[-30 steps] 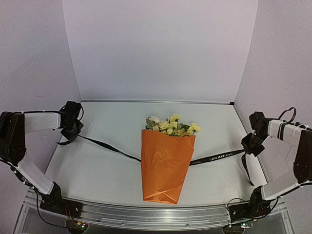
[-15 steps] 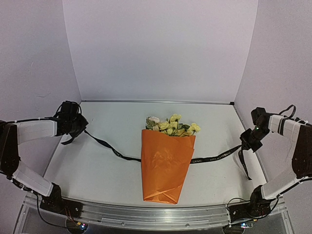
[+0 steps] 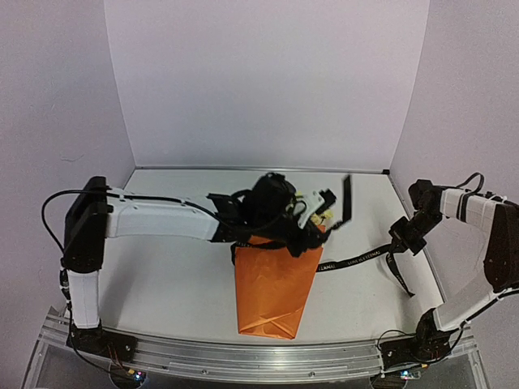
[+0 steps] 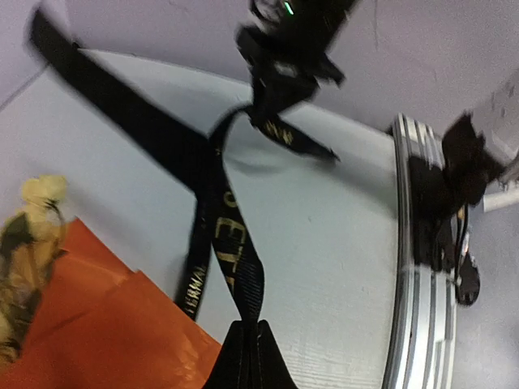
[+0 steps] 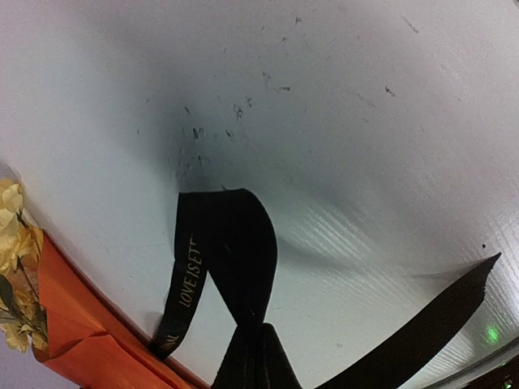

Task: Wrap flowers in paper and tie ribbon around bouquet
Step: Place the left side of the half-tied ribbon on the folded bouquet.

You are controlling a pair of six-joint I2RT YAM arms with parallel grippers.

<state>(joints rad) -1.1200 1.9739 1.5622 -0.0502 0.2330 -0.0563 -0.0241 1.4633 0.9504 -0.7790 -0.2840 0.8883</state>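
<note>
The bouquet lies mid-table, an orange paper [image 3: 274, 284] cone with its mouth pointing away. My left arm reaches across that mouth and hides most of the flowers [image 4: 42, 193] in the top view. The left gripper [image 3: 323, 220] is shut on the black ribbon [image 3: 361, 259]; in its wrist view the fingertips [image 4: 250, 356] pinch the lettered band, and a loose end flicks up blurred. To the right, the right gripper [image 3: 402, 241] is shut on the ribbon's other part [image 5: 227, 251], which loops down to the paper's edge [image 5: 73, 336].
White walls close in the table at the back and both sides. An aluminium rail [image 3: 243, 356] runs along the near edge, with the right arm's base [image 4: 458, 174] bolted on it. The right arm stands close to the right wall.
My left arm has swung from the far left across to the bouquet's top, carrying its ribbon end over the paper. The right gripper has shifted slightly left and stays shut on the ribbon.
</note>
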